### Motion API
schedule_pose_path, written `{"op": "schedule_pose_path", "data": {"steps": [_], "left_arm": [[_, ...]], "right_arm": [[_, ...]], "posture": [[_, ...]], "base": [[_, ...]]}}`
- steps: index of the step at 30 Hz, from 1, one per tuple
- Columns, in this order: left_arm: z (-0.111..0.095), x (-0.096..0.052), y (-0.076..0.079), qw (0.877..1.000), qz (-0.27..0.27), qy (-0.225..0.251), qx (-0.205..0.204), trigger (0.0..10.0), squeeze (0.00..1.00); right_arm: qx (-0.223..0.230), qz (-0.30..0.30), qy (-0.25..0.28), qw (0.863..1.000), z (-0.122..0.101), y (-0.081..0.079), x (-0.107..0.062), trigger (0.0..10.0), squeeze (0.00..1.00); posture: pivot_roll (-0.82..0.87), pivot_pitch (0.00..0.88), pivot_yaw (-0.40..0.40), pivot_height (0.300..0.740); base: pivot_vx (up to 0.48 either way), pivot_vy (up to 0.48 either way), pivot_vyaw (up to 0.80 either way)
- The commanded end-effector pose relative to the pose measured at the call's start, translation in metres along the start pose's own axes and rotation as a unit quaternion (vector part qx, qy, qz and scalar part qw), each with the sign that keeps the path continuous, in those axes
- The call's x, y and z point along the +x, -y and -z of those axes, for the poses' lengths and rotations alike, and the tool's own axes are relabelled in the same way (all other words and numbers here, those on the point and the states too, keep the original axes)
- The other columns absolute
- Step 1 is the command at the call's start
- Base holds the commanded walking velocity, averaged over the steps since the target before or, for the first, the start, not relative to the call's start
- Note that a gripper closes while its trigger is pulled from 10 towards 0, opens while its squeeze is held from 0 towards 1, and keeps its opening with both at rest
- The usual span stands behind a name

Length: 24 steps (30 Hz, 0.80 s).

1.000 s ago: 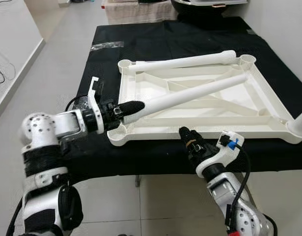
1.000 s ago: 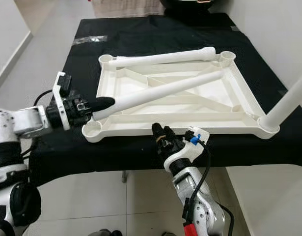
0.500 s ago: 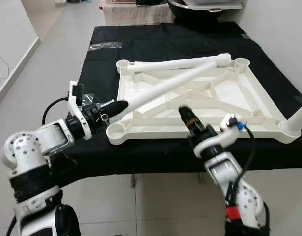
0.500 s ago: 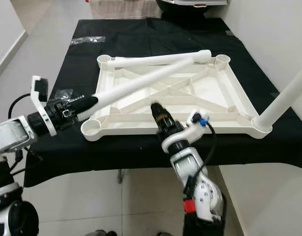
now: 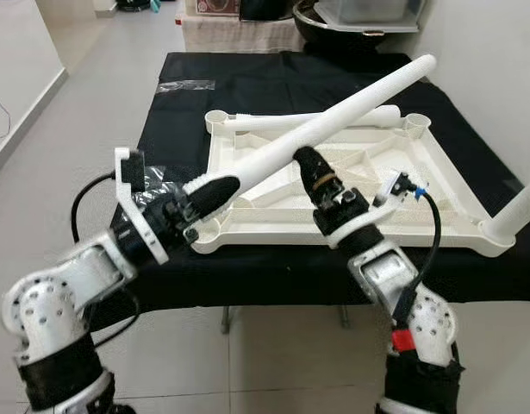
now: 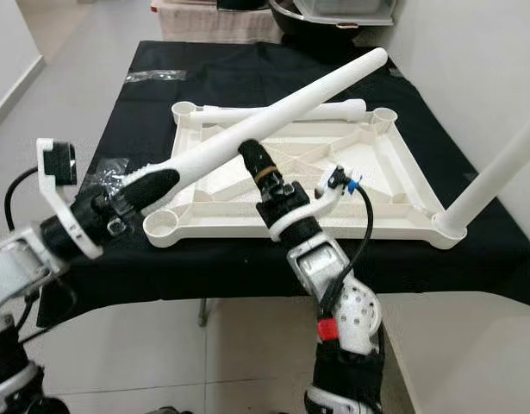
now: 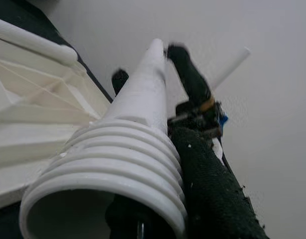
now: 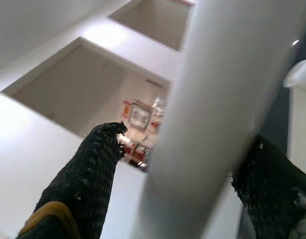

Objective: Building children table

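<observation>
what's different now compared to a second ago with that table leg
The left tool has tilted the table leg up off the upturned tabletop, and the right tool has risen to it. Another leg stays lying there.

My head views are bright and evenly lit, light diffuse from overhead; the white tabletop (image 5: 359,172) runs close to overexposed against the black cloth (image 5: 247,86); shadows under the table are soft; my left wrist view is soft at close range, the threaded leg end (image 7: 118,174) slightly blurred; my right wrist view is heavily defocused and washed out.
</observation>
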<state>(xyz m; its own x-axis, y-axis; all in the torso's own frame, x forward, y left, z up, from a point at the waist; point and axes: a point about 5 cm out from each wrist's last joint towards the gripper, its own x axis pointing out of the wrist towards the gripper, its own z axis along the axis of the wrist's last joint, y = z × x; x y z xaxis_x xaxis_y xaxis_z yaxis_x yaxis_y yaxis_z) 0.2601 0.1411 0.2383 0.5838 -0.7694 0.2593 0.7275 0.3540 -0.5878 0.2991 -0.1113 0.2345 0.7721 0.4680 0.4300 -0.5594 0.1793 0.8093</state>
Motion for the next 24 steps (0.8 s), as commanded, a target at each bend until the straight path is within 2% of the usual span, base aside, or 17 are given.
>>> {"op": "schedule_pose_path", "data": {"steps": [1,7,24], "left_arm": [[0.001,0.002,0.009,1.0,0.025,0.0,0.008,10.0,0.0],[0.003,0.003,0.007,1.0,0.01,0.003,0.017,10.0,0.0],[0.022,0.013,0.018,0.999,0.044,-0.017,-0.009,10.0,0.0]], "right_arm": [[0.019,-0.025,-0.015,0.999,0.002,-0.003,0.0,10.0,0.0],[0.016,-0.068,-0.058,0.996,0.005,-0.011,-0.003,10.0,0.0],[0.015,-0.052,-0.08,0.995,0.013,-0.009,0.002,10.0,0.0]], "posture": [[0.09,0.074,-0.081,0.74],[0.08,0.067,-0.083,0.74],[0.08,0.07,-0.079,0.74]], "base": [[0.0,0.0,0.0],[0.0,0.0,0.0],[0.0,0.0,0.0]]}}
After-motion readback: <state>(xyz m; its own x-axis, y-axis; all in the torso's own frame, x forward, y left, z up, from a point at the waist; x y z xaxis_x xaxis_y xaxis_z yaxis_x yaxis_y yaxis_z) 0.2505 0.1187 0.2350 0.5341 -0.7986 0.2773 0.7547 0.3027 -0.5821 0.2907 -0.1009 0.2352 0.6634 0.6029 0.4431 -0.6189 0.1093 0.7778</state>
